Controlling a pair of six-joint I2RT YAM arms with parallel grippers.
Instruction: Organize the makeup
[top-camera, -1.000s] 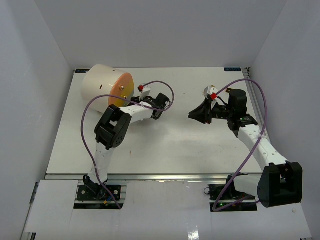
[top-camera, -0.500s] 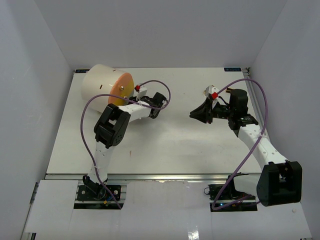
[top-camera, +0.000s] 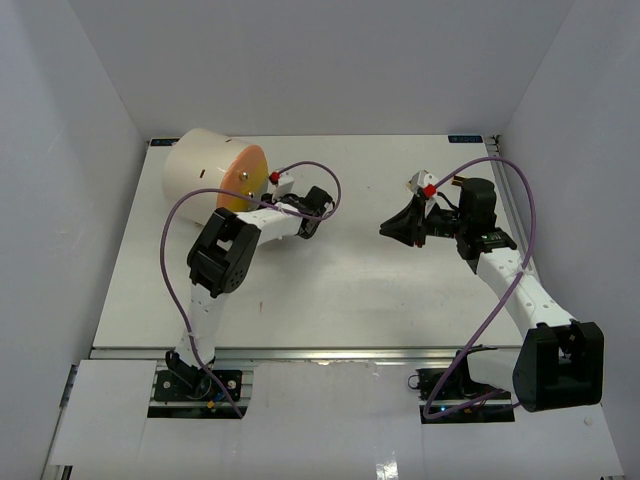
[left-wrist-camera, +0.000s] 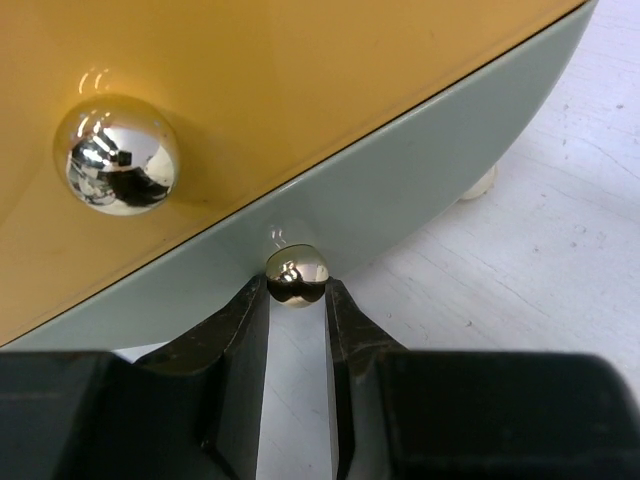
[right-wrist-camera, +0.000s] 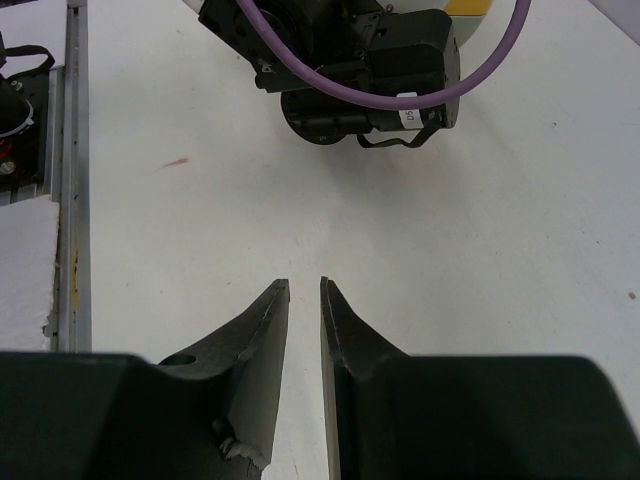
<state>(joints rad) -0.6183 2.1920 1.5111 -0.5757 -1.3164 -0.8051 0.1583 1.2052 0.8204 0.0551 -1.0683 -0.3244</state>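
Makeup: none visible. Small gold knob (left-wrist-camera: 296, 276), low on cream cylinder's (top-camera: 200, 165) grey-green drawer front, sits between left gripper (left-wrist-camera: 296, 294) fingers, apparently pinched. Right gripper (right-wrist-camera: 302, 286), well apart from cylinder, narrowly parted, empty.

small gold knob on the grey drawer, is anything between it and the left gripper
Nothing visible does. The small gold knob on the grey drawer front sits right between the left gripper's fingertips, which close against both its sides with no other thing in the gap.
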